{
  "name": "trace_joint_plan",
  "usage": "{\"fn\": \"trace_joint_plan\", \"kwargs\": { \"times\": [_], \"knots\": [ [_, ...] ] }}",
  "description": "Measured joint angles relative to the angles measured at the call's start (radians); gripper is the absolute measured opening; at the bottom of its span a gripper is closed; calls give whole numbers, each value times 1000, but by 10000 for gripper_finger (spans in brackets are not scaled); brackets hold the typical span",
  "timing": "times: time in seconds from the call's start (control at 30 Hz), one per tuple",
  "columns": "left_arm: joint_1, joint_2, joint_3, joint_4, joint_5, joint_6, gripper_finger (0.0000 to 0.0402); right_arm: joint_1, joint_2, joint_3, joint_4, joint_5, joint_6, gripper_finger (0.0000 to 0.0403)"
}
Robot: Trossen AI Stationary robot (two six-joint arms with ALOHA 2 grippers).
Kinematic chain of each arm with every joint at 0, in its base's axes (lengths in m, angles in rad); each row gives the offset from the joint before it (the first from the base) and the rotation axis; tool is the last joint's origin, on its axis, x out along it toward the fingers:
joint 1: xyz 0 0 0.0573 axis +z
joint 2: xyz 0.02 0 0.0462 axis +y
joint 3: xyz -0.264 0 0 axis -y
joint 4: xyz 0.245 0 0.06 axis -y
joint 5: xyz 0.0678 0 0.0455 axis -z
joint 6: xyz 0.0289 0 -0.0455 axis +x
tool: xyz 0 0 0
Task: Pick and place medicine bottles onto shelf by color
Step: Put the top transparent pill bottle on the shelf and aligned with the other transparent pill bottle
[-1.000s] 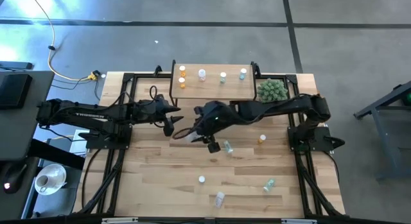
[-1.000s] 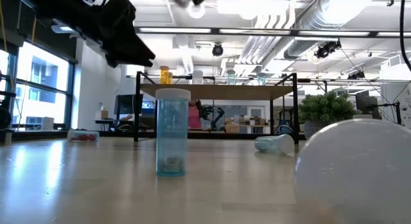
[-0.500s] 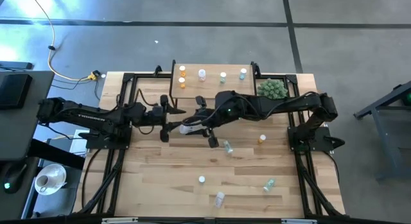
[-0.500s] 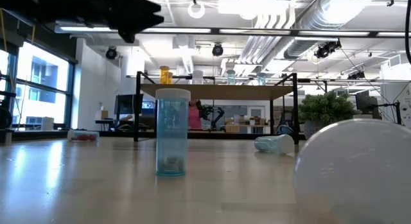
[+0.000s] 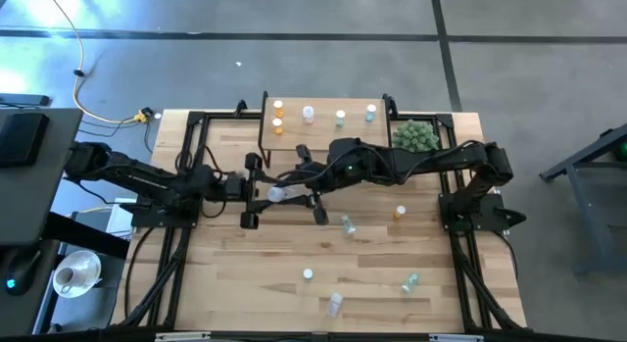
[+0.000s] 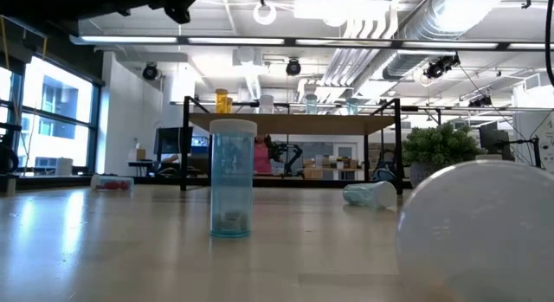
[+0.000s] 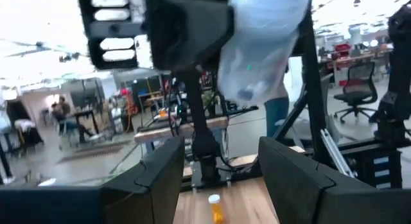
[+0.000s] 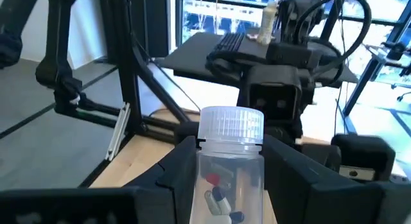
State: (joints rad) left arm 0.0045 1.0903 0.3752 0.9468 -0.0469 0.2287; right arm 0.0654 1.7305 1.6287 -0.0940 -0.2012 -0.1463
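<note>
My right gripper (image 5: 288, 191) is shut on a pale translucent medicine bottle (image 5: 279, 193) with a white cap, high above the table's middle. Red and blue pills show inside the bottle (image 8: 230, 176). My left gripper (image 5: 257, 192) faces it from the left, open, its two fingers (image 7: 160, 179) lower than the bottle (image 7: 260, 47) and touching nothing. The shelf (image 5: 323, 134) stands at the table's far edge on black legs. Several bottles stand on it: orange ones at its left, then a pale, a green and a blue one. My right gripper pinches the bottle's body (image 8: 209, 169) between its two fingers (image 8: 183, 163), one on each side. The fingers come about level from the table's right and lie along the bottle. The white cap (image 8: 231, 124) sticks out past the fingertips. The bottle is lifted clear.
Loose bottles are on the near half of the table: a green one lying (image 5: 348, 224), an orange one (image 5: 400, 213), a blue one standing (image 6: 232, 176), and others (image 5: 335, 303) (image 5: 411, 280). A spiky green plant ball (image 5: 414, 136) sits right of the shelf.
My right gripper has risen with the bottle and tipped from slanting down to about level, carrying it a little toward the table's left. My left gripper has swung up from slanting partly down to about level, rolled, and now faces the bottle. Neither gripper's finger gap has changed.
</note>
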Motion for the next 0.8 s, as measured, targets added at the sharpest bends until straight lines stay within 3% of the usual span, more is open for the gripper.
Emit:
{"fn": "trace_joint_plan", "kwargs": {
  "times": [0.17, 0.4, 0.8],
  "knots": [
    [-19, 51, 0, 114, 14, 45, 191, 0, 13, 0, 0, 0, 0, 138],
    [-25, 68, 0, 174, 65, 81, 191, -1, 17, 0, 2, 40, -8, 138],
    [-25, 69, 19, 224, 66, 78, 191, -2, 40, 0, 90, 43, -11, 138]
  ]
}}
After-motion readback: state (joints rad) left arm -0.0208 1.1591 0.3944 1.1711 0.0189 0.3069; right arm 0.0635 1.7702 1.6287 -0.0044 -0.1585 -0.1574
